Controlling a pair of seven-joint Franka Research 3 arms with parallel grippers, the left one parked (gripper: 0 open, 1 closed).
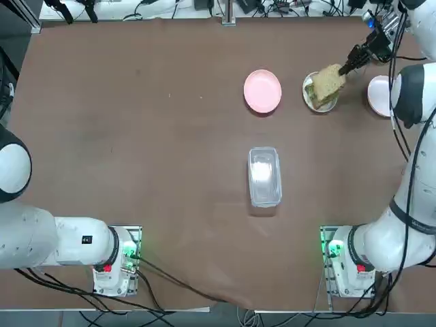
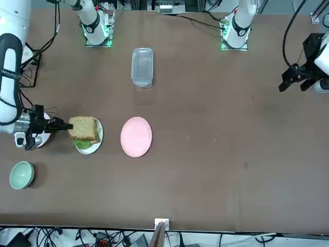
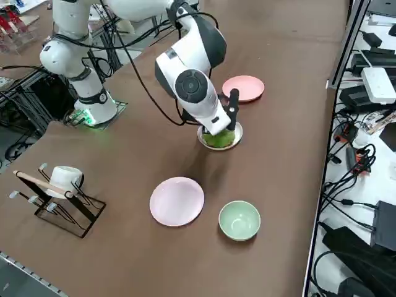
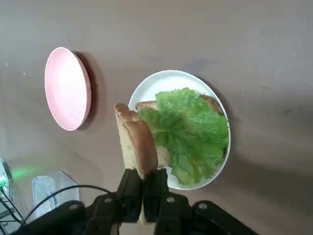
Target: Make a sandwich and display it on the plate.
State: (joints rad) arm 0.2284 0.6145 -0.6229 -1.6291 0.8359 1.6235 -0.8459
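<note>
A broad brown table (image 1: 136, 136) filled nearly every view, its surface matte and evenly lit, with faint shadows and no glare. Beyond the table's far edge ran a strip of tangled black cables (image 1: 157, 8) and grey equipment. Off the table's right-hand side, past a metal rail (image 3: 341, 49), a white surface carried power strips (image 3: 378, 83), adapters and looped black cords (image 3: 346, 185). Near the table's opposite corner stood a dark metal frame (image 3: 25, 93) with more wiring.
</note>
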